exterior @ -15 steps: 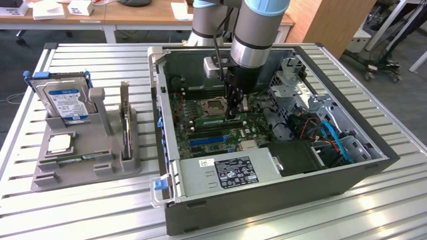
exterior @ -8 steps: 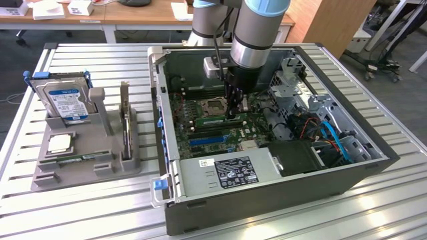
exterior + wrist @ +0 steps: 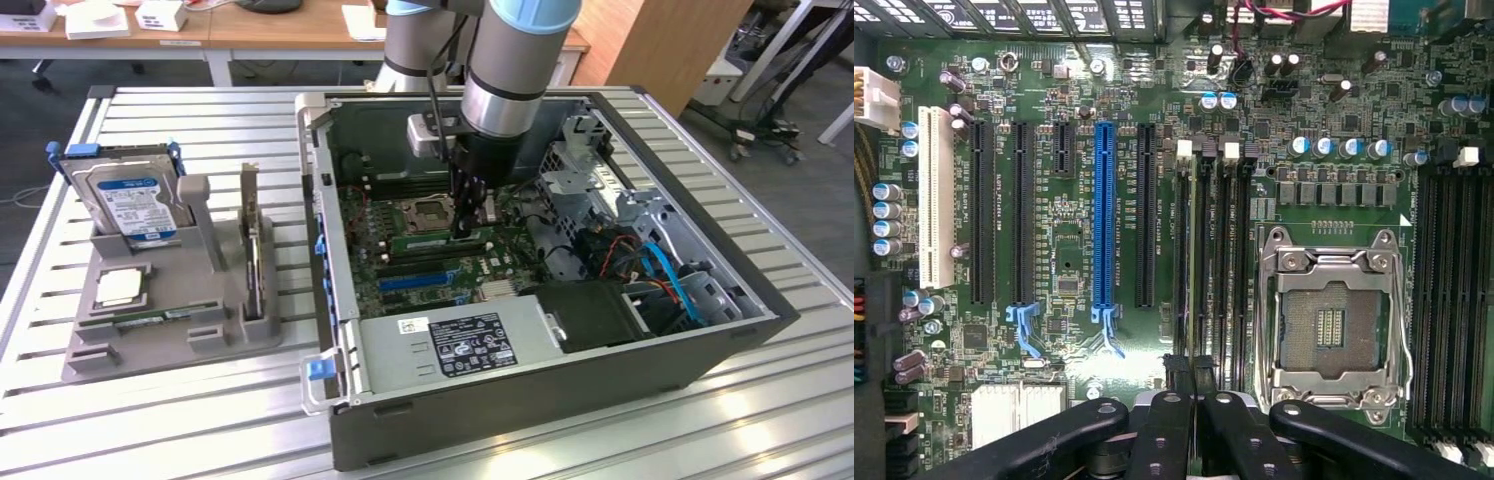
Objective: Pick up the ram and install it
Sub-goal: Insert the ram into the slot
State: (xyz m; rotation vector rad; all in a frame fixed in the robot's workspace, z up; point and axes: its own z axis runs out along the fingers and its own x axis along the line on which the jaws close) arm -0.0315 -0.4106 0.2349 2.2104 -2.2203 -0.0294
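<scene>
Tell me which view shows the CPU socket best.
The wrist view: the CPU socket lies face-on and whole, its metal frame and contacts plain. The exterior view shows it slantwise, from farther off, just beside the gripper.

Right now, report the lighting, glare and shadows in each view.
Exterior view: light glares off the slatted metal table; inside the open computer case it is dimmer. Wrist view: the motherboard is unevenly lit, the metal frame of the CPU socket glints, the black gripper reads dark.
</scene>
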